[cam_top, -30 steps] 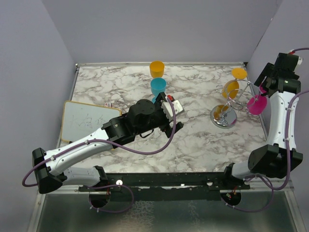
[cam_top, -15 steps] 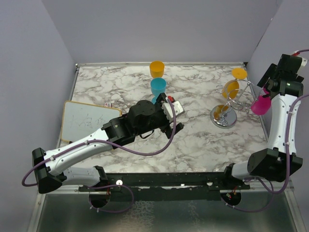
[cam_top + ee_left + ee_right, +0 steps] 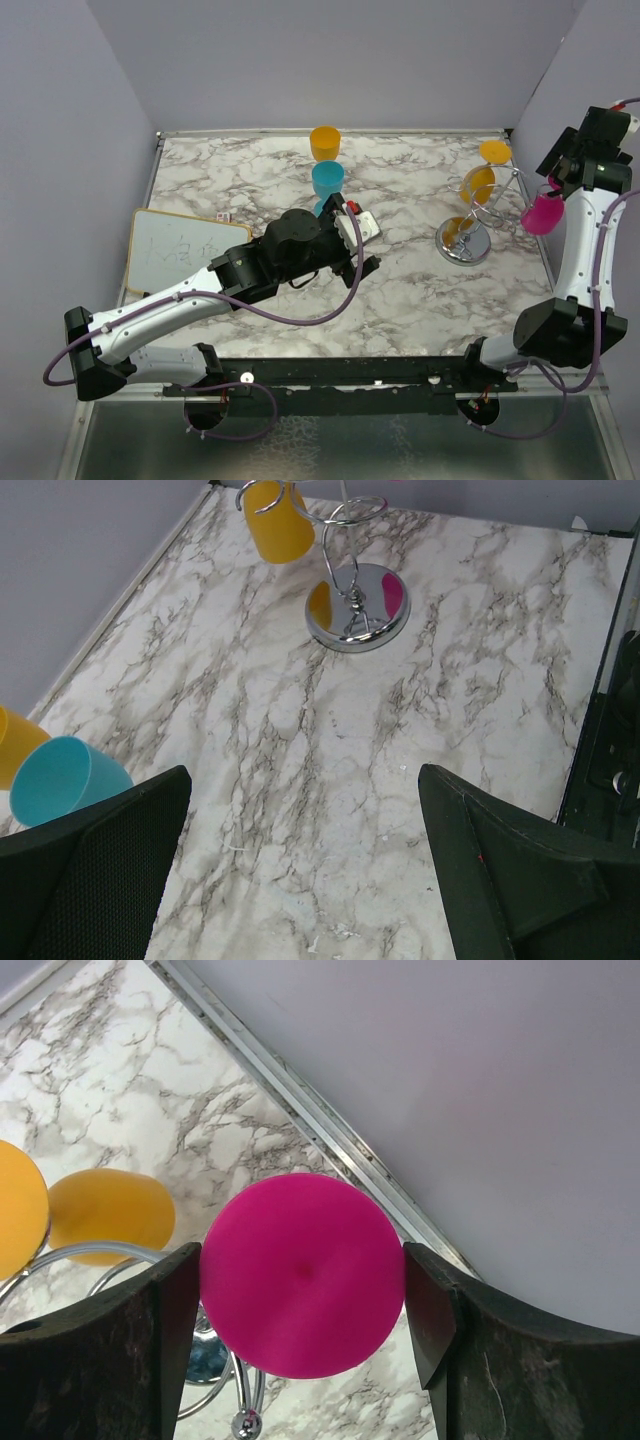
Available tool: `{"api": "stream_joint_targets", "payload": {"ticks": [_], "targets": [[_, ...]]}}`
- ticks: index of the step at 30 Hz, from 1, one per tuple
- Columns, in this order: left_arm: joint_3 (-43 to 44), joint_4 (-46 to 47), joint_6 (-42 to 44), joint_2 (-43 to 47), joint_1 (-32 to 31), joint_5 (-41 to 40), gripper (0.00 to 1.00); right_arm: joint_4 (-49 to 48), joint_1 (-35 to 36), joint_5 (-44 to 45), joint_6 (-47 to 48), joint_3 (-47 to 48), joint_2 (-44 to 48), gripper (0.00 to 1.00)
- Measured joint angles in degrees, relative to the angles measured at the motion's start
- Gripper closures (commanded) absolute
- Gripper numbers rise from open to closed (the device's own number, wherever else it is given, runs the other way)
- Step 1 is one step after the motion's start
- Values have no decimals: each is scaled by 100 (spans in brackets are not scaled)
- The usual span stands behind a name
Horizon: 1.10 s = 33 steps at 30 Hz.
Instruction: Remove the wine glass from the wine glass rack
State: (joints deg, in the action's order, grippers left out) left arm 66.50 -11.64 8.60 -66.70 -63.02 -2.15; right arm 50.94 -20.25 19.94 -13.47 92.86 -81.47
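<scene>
A pink wine glass (image 3: 541,214) hangs in the air by the right wall, just right of the wine glass rack (image 3: 464,242). My right gripper (image 3: 556,188) is shut on it. In the right wrist view its round pink face (image 3: 302,1273) fills the gap between both fingers (image 3: 165,1305), with the rack's wire arms (image 3: 238,1400) below it. One orange glass hangs on the rack. My left gripper (image 3: 356,240) hovers open over mid-table, nothing between its fingers (image 3: 455,810). The left wrist view shows the rack's shiny disc base (image 3: 357,607) ahead.
An orange cup (image 3: 324,142) and a teal cup (image 3: 327,180) stand at the back centre, close to the left gripper. A whiteboard (image 3: 180,250) lies at the left edge. The right wall (image 3: 590,60) is right behind the right gripper.
The right gripper has carried the pink glass a little to the right and up, away from the rack's arms. The left arm has barely moved.
</scene>
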Motion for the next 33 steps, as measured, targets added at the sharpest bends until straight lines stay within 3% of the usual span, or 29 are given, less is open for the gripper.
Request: {"api": "stream_joint_targets", "payload": {"ticks": [25, 33], "targets": [[-170, 37, 133, 0, 0, -212, 1, -330, 7, -743, -48, 1274, -1235, 30], [-238, 114, 205, -7, 0, -348, 1, -599, 350, -866, -142, 1578, -1447, 30]]}}
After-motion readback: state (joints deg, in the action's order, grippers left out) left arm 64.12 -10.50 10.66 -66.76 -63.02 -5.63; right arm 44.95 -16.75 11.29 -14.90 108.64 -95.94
